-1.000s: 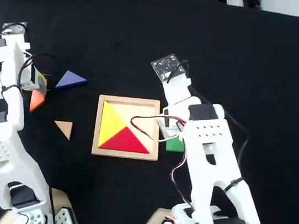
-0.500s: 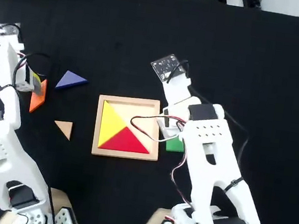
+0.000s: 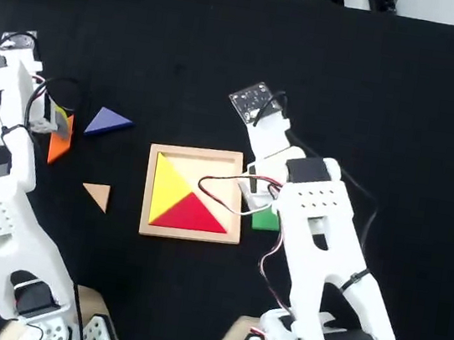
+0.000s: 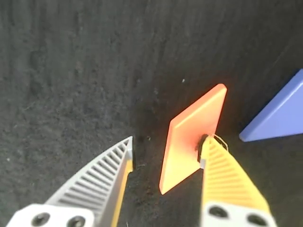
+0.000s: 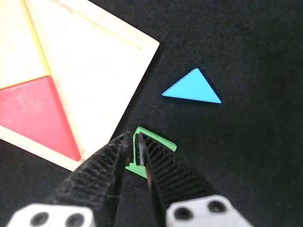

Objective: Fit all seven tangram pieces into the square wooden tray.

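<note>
Orange first. Nudged the orange piece (image 4: 191,137) a little up the cloth over the last second and turned it nearer upright, swinging the left gripper (image 4: 168,140) along with it. Not yet gripping it: spread wide around it, touching one edge with the yellow finger (image 4: 227,179), well off the other edge with the white one. Kept the right gripper (image 5: 136,138) where it was, closed to all appearance on nothing above the green piece (image 5: 158,142), just beside the tray (image 3: 188,235).

Little gained for the task so far: only the yellow triangle (image 3: 170,186) and the red triangle (image 3: 194,214) seated in the tray, five to go. Probably lining up for a cleaner hold on the orange.

Loose on the black cloth (image 3: 387,116): a dark blue triangle (image 3: 108,122) near the orange, a small wooden triangle (image 3: 98,195) between the left arm and the tray, a pale blue triangle (image 5: 193,87) near the green. Beyond the far edge, cables and a strip of white wall.
</note>
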